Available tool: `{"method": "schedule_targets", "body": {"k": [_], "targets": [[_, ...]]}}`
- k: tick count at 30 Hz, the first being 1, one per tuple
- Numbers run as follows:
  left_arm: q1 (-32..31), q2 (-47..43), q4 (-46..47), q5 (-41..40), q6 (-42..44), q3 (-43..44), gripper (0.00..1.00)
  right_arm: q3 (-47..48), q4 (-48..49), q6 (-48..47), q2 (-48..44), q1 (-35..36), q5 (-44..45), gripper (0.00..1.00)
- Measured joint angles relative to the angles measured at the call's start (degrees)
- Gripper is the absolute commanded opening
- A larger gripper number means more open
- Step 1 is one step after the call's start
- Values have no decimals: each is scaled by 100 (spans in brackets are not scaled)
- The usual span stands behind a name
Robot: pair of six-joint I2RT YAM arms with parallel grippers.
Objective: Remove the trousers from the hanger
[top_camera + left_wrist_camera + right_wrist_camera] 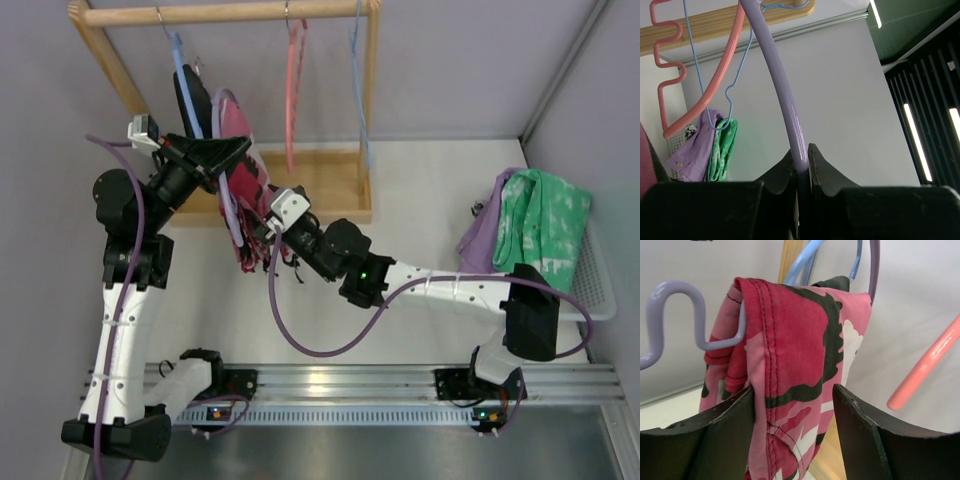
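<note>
The magenta-pink trousers (243, 190) with black and white print hang over the lilac hanger (232, 215), which is off the wooden rack. My left gripper (238, 148) is shut on the hanger; in the left wrist view its fingers (785, 167) clamp the lilac rod (782, 85). My right gripper (258, 238) is open around the trousers' hanging part. In the right wrist view the trousers (800, 340) drape over the wavy lilac bar (677, 290) and hang between my open jaws (792, 405). The left finger touches the seam edge; the right finger stands apart.
The wooden rack (230, 12) holds a light-blue hanger, a salmon-pink hanger (295, 90) and another light-blue hanger (357, 80). A white basket (598, 270) at the right holds green-and-white (540, 225) and purple cloth.
</note>
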Motion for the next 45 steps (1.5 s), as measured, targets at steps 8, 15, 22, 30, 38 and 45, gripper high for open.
{"method": "schedule_targets", "body": {"k": [8, 15, 22, 30, 38, 45], "targets": [[0, 2, -2, -17, 0, 2, 0, 0, 2, -2, 0, -192, 44, 60], [0, 2, -2, -17, 0, 2, 0, 9, 0, 7, 0, -229, -9, 63], [0, 2, 0, -17, -2, 9, 0, 109, -122, 48, 26, -247, -245, 71], [0, 2, 0, -17, -7, 55, 0, 109, -151, 52, 26, -203, -568, 76], [0, 2, -2, -15, -7, 57, 0, 118, -254, 149, 44, -179, -669, 81], [0, 2, -2, -15, -7, 57, 0, 118, -313, 251, 50, -175, -765, 81]]}}
